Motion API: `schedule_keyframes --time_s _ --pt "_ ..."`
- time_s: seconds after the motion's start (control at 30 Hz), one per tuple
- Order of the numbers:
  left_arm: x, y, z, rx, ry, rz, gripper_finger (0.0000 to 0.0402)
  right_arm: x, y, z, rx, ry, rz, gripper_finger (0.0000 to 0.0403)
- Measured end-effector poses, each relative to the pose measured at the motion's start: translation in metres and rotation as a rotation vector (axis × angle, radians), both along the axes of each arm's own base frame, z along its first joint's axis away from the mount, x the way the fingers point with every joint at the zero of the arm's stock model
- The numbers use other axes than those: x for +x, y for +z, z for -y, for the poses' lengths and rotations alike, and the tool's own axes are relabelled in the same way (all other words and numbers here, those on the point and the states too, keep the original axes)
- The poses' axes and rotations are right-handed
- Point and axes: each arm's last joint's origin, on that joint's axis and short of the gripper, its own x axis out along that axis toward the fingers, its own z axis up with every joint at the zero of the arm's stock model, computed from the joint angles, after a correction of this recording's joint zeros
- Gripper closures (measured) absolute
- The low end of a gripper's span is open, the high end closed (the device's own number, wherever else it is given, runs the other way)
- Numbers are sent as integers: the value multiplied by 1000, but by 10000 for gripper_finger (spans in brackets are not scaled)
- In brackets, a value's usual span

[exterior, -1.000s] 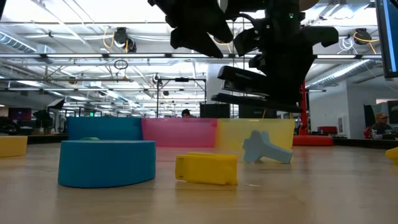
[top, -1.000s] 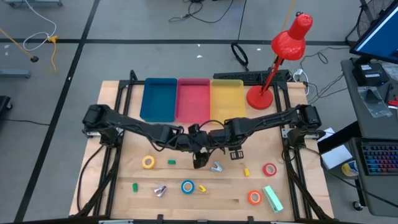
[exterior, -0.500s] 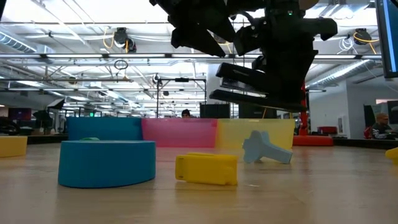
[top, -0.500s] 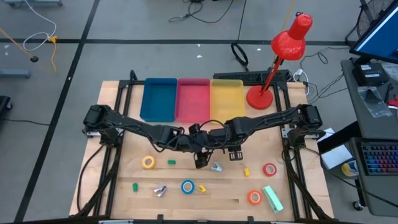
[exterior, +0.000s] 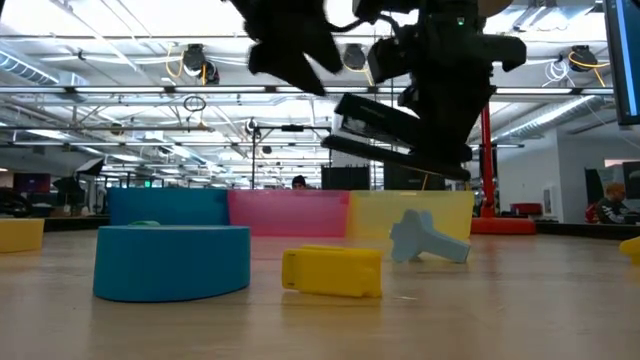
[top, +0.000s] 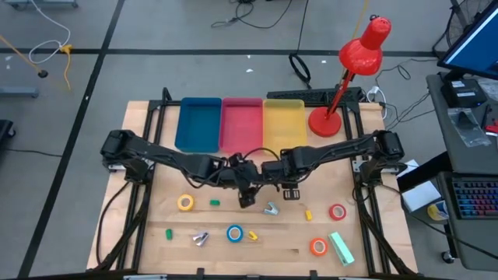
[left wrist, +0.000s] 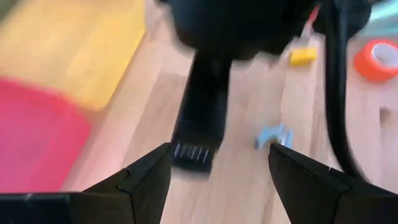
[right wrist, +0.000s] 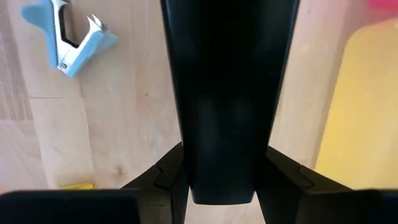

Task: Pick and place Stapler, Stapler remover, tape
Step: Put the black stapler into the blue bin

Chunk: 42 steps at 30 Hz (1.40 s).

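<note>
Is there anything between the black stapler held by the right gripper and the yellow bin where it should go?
Nothing visible blocks it. The right gripper holds the black stapler in the air above the table, just short of the yellow bin. The left gripper, open and empty, hangs close beside the stapler, but not on the bin's side.

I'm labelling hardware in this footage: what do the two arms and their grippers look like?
Both arms are dark, near-black jointed links running from bases at the table's side edges, with black cables looping along them. The left gripper has two broad, wedge-shaped matte black fingers; the right gripper has similar angular black fingers. No markings are legible.
</note>
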Motion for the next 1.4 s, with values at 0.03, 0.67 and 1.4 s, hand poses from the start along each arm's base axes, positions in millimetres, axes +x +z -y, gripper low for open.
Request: schedule_keyframes --time_s 0.03,0.67,1.4 --pt "-4 5 -1 -8 8 4 135 0 2 -1 0 5 21 272" --pt "-4 19 -6 -132 -6 81 135 14 22 -25 -355 190 313 272" --pt "0 3 -8 -17 -13 2 135 20 7 -29 -298 188 265 272"
